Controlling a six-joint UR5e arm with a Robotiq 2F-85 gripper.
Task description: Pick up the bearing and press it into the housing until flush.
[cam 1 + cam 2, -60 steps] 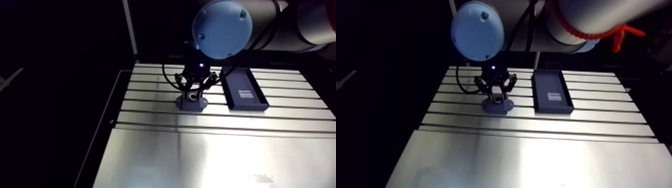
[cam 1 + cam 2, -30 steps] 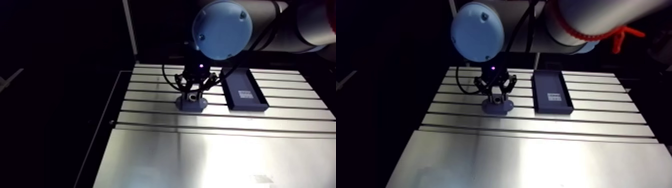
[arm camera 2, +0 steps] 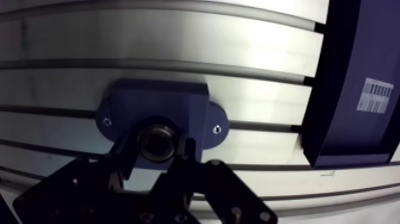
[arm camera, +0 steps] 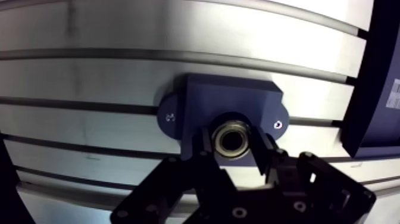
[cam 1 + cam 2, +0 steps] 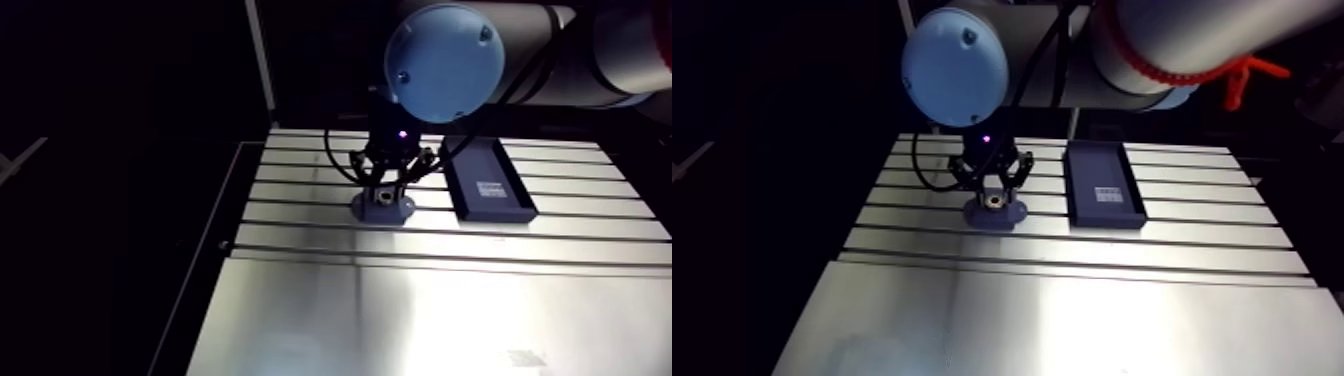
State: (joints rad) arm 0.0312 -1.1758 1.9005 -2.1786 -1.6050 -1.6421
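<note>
The gripper (image 4: 233, 145) stands over the blue housing (image 4: 229, 98) on the slotted bench (image 4: 89, 71), its two fingers (image 4: 205, 143) set narrow and pressed against either side of the bearing (image 4: 232, 138). In the wrist view the bearing, a metal ring with a dark centre, sits at the mouth of the housing's round bore, between the fingertips; how deep it sits cannot be told. The housing is a square block with a rounded ear on each side, each ear bearing a small screw hole (image 4: 278, 124), and it lies flat across the bench's slots. Beside the housing, apart from it, lies a dark tray (image 3: 333, 89) with a white barcode label (image 3: 376, 95) on its floor. In the arm view the gripper comes down upright onto the housing near the bench's far edge.
</note>
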